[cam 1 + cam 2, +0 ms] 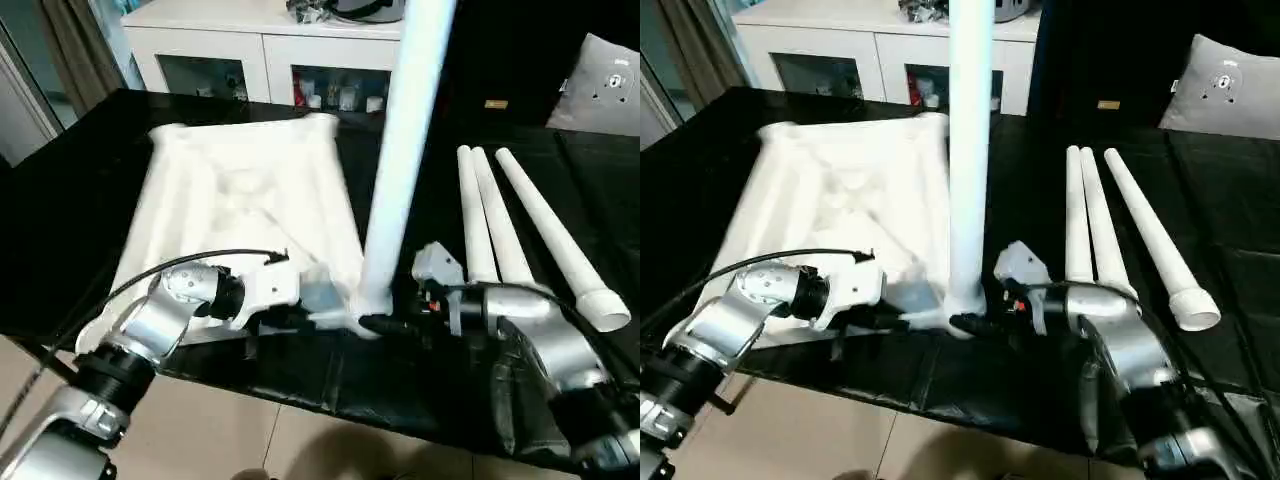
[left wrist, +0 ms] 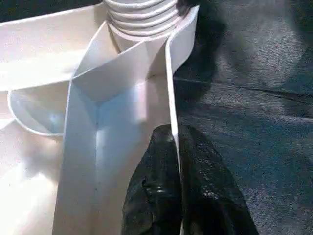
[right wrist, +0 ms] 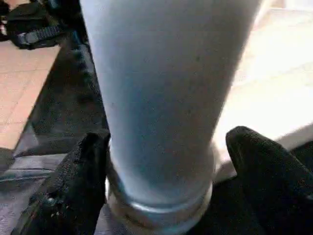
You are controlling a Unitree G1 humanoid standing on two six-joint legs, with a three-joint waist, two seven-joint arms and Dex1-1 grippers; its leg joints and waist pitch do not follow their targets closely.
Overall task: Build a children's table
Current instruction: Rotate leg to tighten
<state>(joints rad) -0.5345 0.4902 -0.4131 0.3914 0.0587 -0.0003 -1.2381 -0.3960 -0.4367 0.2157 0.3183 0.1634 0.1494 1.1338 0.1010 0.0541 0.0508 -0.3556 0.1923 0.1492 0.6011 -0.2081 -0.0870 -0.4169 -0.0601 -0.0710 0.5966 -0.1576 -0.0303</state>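
The children's table top lies ribbed side up on the black table. One white leg stands upright in its near right corner socket, and the threaded end sits in the socket. My left gripper is shut on the top's thin rim wall just beside that corner. My right gripper is open around the foot of the upright leg. One finger touches the leg and the other finger stands a little apart from it. Three more legs lie side by side to the right.
A white cabinet with glass doors stands behind the table. A grey cushion lies at the far right. The black table's near edge runs just under both grippers, with tiled floor below.
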